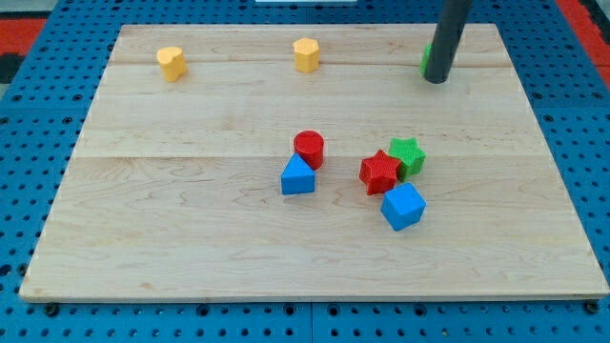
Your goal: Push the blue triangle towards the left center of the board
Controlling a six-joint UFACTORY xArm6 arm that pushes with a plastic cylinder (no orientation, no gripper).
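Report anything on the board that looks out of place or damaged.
Nothing stands out. The one hidden piece is a green block at the view's top right, mostly behind my tip; its shape cannot be told.

The blue triangle point(297, 177) lies flat near the middle of the board. Its point faces the far side, touching a red cylinder point(309, 149).

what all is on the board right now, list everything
blue triangle: 1, blue, centre, touching the red cylinder
red cylinder: 1, red, just above the triangle
red star: 1, red, right of centre
green star: 1, green, against the red star
blue cube: 1, blue, below the stars
yellow blocks: 2, yellow, top edge
green block: 1, green, top right, mostly hidden behind the rod
board: 1, pale wood
my tip: 1, dark, top right, beside the green block
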